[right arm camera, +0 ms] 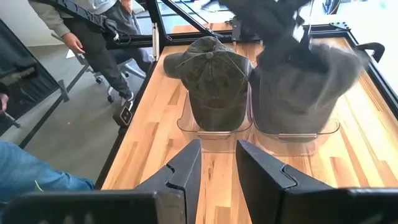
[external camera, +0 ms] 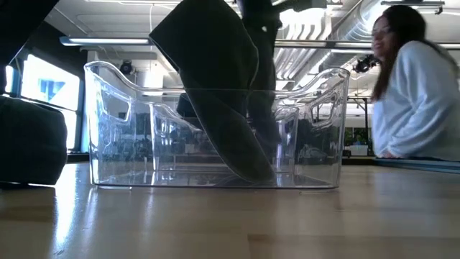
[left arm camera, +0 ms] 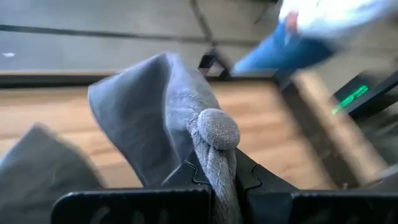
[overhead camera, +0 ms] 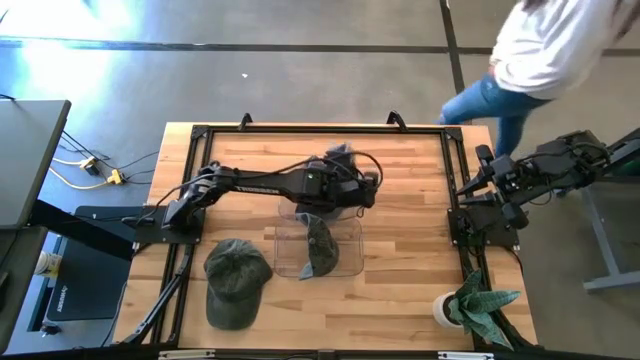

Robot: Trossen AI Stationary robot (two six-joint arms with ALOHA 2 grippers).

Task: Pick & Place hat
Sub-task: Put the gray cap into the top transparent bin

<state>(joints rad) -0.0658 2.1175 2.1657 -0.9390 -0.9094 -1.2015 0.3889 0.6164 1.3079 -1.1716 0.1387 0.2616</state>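
While clamped on grey hat (left arm camera: 163, 112), left claw (overhead camera: 352, 190) hung over clear bin (overhead camera: 350, 262), right claw (right arm camera: 217, 163) parted, empty, beside desk (overhead camera: 400, 290).

Daylight glares off the grey floor (overhead camera: 90, 60); the passing person in white (external camera: 417, 101) is motion-blurred, and the hanging grey cloth cap (right arm camera: 305, 81) smears.

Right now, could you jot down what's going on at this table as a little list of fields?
Left end effector: shut on grey hat, held over the clear bin
Inside bin: dark cap brim hanging down to its floor
Green cap: lying on the table, beside the bin
Right end effector: parked off the table's right edge, holding nothing
Corner: potted plant
Background: person
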